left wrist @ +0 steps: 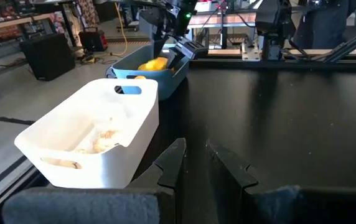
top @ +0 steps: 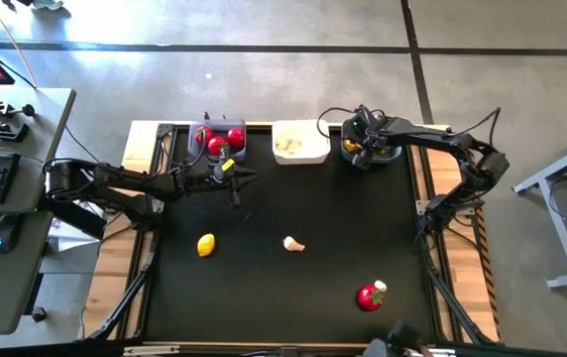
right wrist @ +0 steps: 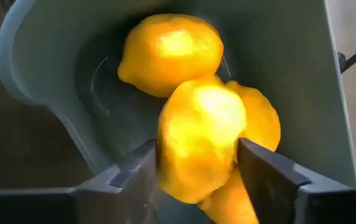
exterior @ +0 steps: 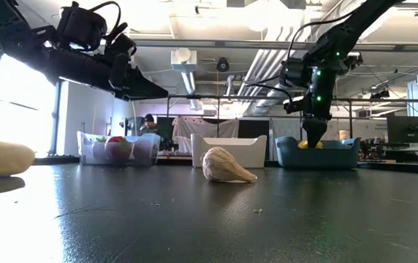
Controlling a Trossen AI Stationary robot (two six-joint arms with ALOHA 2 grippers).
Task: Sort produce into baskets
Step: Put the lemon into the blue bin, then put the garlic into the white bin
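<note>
Lemon [exterior: 1,158], garlic [exterior: 227,166], tomato [top: 369,297] loose on table [top: 343,218], yet to sort.
At teal basket [right wrist: 53,50], another lemon [right wrist: 200,124] inside right gripper [right wrist: 196,158]: clamped or freed, cannot tell; left gripper [left wrist: 195,155] nearly together, empty.

Lighting: bright window glare, left of low view; ceiling lamps mirrored on glossy black worktop [exterior: 267,219]. Lemon [right wrist: 196,143] overexposed, blurred.

Two dark jointed arms trailing black cables, a small green light, possibly an indicator, glowing on one.
</note>
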